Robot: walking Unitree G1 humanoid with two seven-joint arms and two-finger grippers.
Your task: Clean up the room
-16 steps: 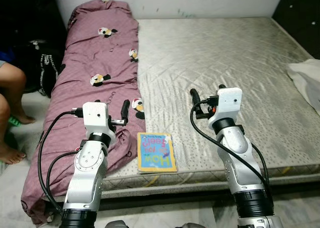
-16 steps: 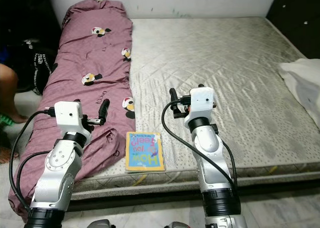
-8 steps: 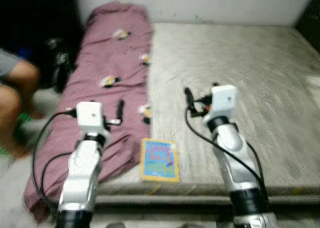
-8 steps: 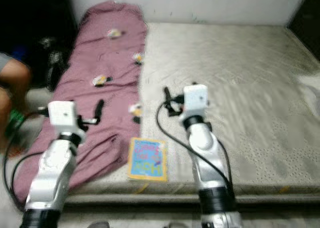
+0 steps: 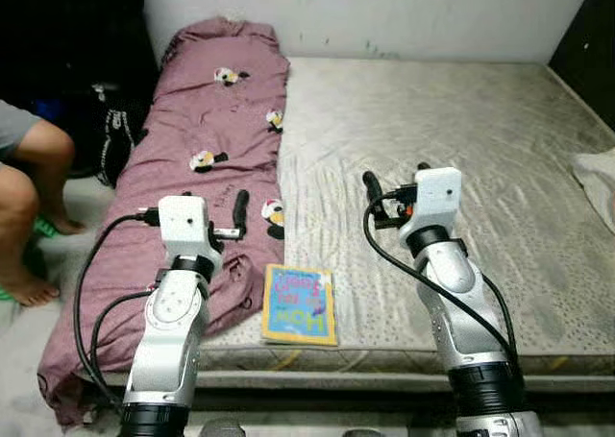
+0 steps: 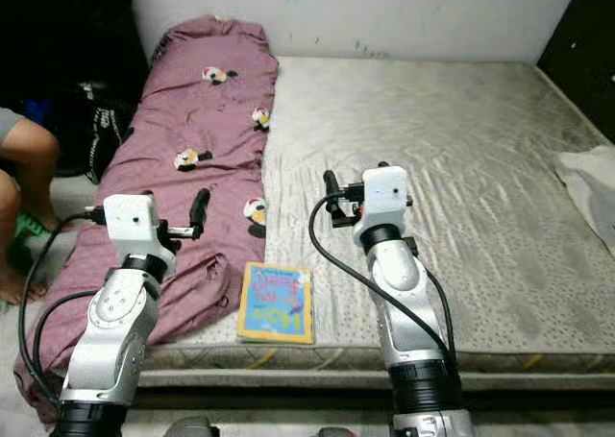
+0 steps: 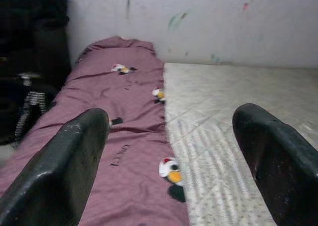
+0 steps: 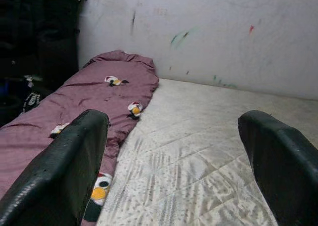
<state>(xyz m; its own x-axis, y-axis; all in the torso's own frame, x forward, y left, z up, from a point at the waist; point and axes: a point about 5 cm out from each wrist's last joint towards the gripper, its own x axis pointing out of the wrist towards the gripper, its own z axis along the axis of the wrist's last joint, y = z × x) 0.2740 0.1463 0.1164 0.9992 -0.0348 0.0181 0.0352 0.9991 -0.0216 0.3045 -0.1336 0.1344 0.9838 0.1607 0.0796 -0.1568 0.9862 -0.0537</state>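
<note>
One colourful book [image 5: 301, 304] face-up

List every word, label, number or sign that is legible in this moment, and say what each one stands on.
"HOW": large yellow letters, upside down from the robot's side, on the cover of the blue book at the mattress edge.
Pink lettering and smaller lines on the same cover: too blurred to read.
Dark embroidered script on the maroon blanket: too small to read.
Colored scribbles on the wall: marks, not readable text.
</note>
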